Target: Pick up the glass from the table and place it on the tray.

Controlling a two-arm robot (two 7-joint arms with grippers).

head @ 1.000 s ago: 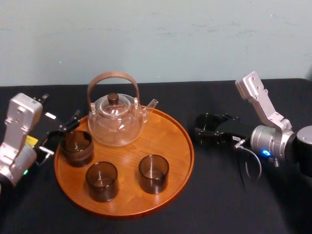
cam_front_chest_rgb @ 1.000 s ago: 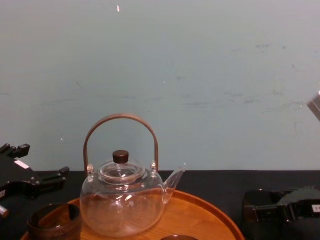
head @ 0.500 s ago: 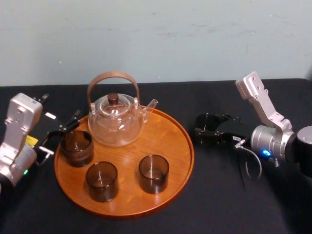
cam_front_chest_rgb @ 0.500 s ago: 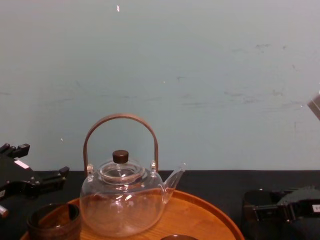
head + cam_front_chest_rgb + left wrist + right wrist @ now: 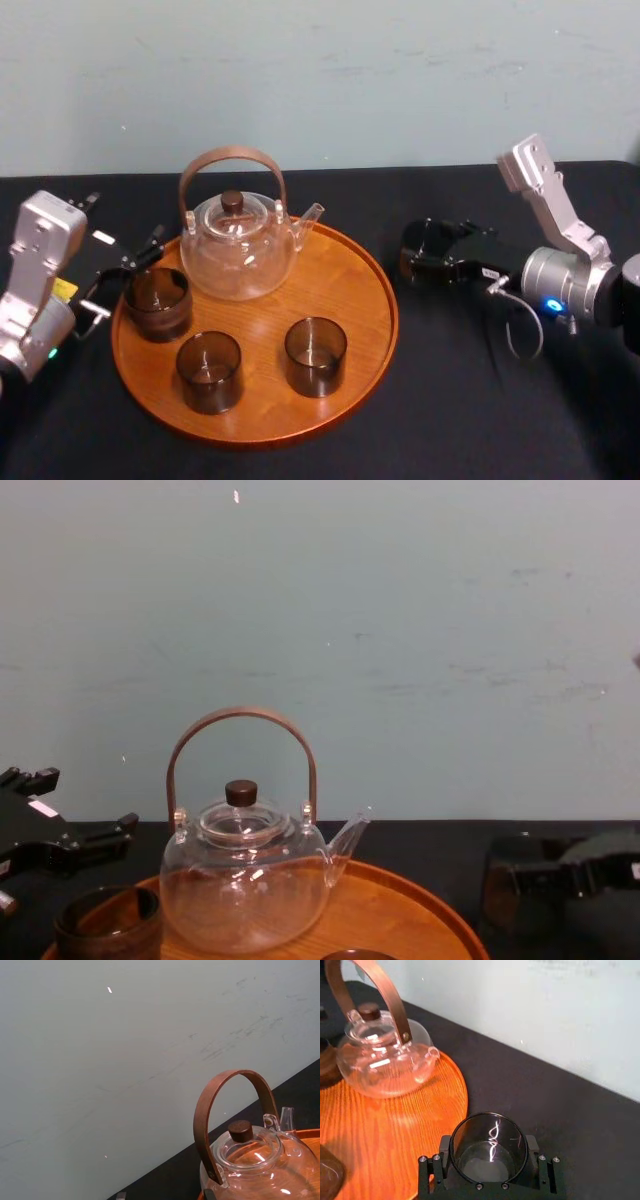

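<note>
Clamping the glass [image 5: 487, 1152] in my right tool [image 5: 430, 256], seemingly off the worktop [image 5: 450, 400], I needed transit to the tray [image 5: 360, 330]; left tool [image 5: 122, 278] parked, spread.

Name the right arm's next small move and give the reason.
Probably carry the glass leftward over the rim of the tray, toward the bare wood on its right side. The right pincer is shut on the glass beside the tray, over the table, so the glass is not yet on the tray. The left pincer sits idle by the tray's left edge.
</note>
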